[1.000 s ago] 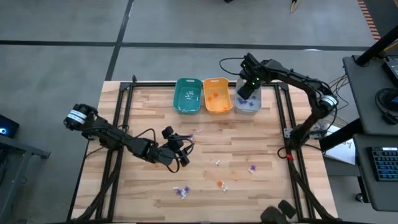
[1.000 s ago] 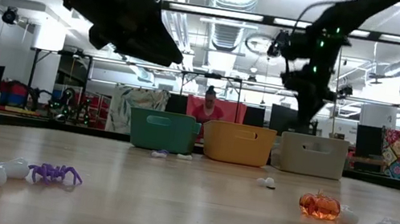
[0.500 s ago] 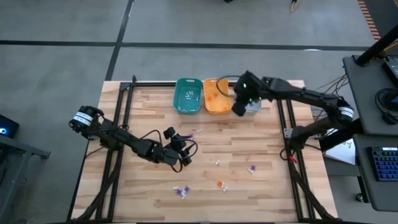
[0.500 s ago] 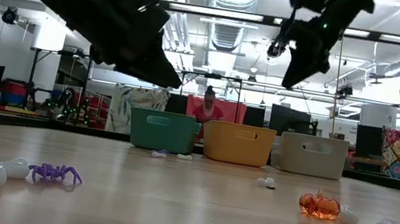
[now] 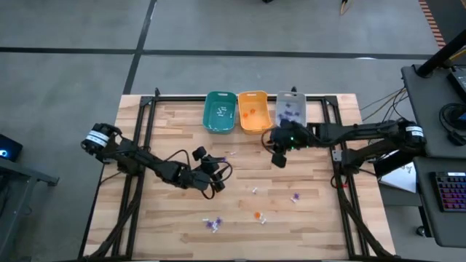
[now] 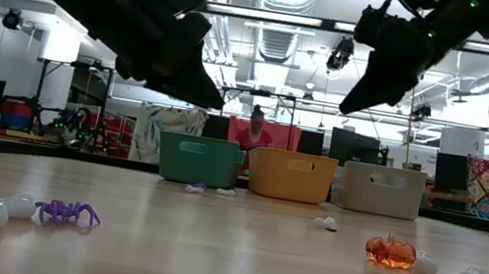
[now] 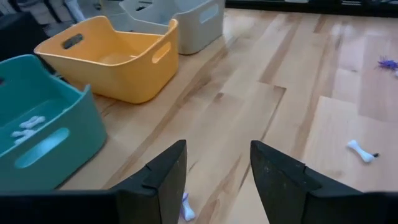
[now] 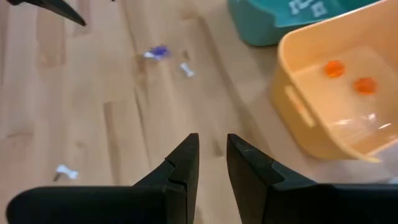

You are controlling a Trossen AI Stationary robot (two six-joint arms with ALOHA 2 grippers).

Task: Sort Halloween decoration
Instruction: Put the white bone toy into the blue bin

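Wood table (image 5: 175, 211) w/ teal, orange, grey bins (image 5: 220, 113) & scattered trinkets (image 5: 256, 215).

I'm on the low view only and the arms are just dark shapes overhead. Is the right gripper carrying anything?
Observer: No. Its wrist view shows the right gripper with its fingers apart and bare table between them.
Operator: What's in the orange bin?
Observer: The orange bin holds two orange pieces.
Operator: And the teal one?
Observer: The teal bin holds white bones.
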